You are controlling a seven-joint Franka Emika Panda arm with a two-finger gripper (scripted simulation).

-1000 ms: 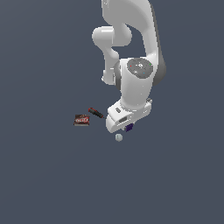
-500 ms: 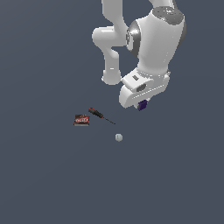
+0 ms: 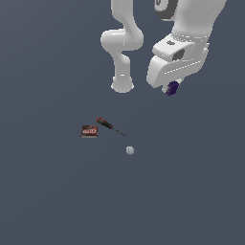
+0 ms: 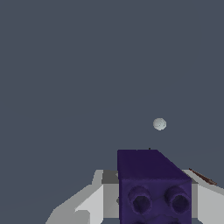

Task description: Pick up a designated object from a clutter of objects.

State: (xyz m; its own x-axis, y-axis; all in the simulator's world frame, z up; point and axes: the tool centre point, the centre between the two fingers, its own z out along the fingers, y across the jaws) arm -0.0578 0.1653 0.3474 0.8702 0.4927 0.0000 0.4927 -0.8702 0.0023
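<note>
The designated object, a small dark purple block (image 3: 172,88), hangs high above the floor, and my gripper (image 3: 173,89) is shut on it. The wrist view shows the same purple block (image 4: 153,188) close up between the pale fingers (image 4: 89,205), two round sockets on its near face. The rest of the clutter lies on the floor below: a flat red-brown packet (image 3: 89,131), a red-and-black-handled screwdriver (image 3: 110,126) and a whitish ball (image 3: 129,150). The whitish ball (image 4: 159,124) also shows in the wrist view, beyond the block.
The arm's white base (image 3: 122,85) stands on the grey floor behind the clutter, toward the exterior view's left of the gripper. A tip of the screwdriver (image 4: 202,176) peeks past the block in the wrist view.
The gripper has risen from floor level near the ball and moved toward the exterior view's right, carrying the purple block up with it. The packet, screwdriver and ball stayed put.
</note>
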